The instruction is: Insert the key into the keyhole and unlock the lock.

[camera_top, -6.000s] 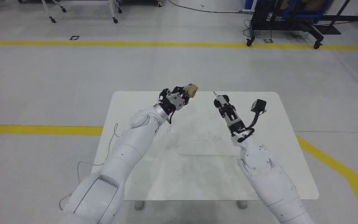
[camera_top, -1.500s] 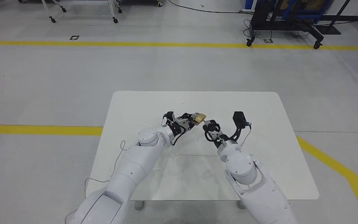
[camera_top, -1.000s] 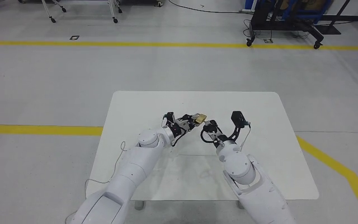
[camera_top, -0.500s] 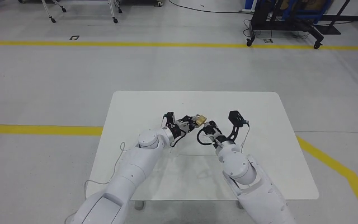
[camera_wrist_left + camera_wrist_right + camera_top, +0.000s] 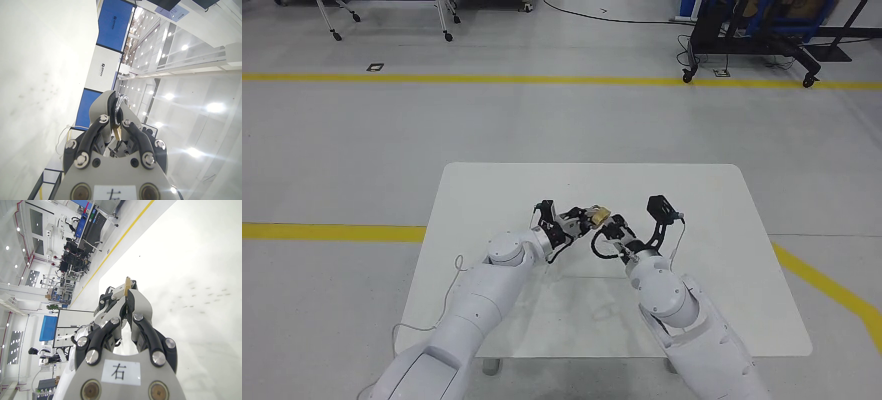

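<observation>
The brass padlock [image 5: 597,213] hangs above the middle of the white table [image 5: 492,190], with my left gripper [image 5: 580,220] shut on it. In the left wrist view the silver shackle [image 5: 122,101] sticks out past the fingertips and the brass body [image 5: 118,133] sits between the fingers of the left gripper [image 5: 116,103]. My right gripper [image 5: 604,238] is shut and its tips touch the padlock's underside. In the right wrist view a brass edge [image 5: 127,286] stands right at the tips of the right gripper [image 5: 129,294]. The key is hidden between those fingers.
Faint scuff marks [image 5: 196,300] dot the tabletop beneath the grippers. A yellow floor line [image 5: 322,231] runs past the table on both sides. Carts and racks [image 5: 752,40] stand far off across the floor.
Since six seconds ago both grippers came back from the table's far part and drew together. Over the last second the right gripper has crept left up to the padlock.
</observation>
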You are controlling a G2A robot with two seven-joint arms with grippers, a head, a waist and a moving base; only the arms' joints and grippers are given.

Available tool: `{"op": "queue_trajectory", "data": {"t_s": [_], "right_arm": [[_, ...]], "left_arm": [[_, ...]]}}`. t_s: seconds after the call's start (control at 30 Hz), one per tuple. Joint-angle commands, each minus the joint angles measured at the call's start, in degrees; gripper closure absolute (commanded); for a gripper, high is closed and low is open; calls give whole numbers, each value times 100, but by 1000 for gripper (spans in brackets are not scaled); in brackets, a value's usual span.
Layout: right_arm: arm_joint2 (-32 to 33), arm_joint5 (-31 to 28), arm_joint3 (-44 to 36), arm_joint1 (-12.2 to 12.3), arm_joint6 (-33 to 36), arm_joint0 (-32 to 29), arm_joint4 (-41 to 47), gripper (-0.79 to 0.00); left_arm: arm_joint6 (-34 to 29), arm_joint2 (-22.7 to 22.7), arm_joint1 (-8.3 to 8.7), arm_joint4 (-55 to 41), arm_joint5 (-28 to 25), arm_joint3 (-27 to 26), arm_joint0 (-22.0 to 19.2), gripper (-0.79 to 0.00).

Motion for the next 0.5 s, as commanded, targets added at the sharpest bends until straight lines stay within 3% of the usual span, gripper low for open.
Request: {"op": "queue_trajectory", "data": {"t_s": [0.0,0.07,0.17,0.2,0.23,0.37,0.4,0.47], "right_arm": [[14,-19,0,-5,5,-5,16,-385],[45,-52,-16,-9,9,-30,54,-511],[118,-174,-84,-10,49,-115,171,-517],[156,-237,-121,-8,89,-156,247,-489],[200,-290,-148,-4,114,-199,292,-409],[406,-679,-299,13,380,-396,719,-299],[474,-847,-331,16,505,-443,924,-234],[677,-1199,-369,29,588,-537,1223,0]], "left_arm": [[-58,-18,1,-52,70,7,-8,0],[-80,-38,2,-96,123,18,-18,0],[-92,-73,-3,-188,196,29,-39,0],[-72,-93,-6,-236,189,32,-41,0],[-41,-112,-10,-282,179,36,-39,0],[132,-215,-33,-548,96,50,-31,0],[191,-239,-40,-614,105,56,-38,0],[234,-262,-52,-706,210,85,-62,0]]}}
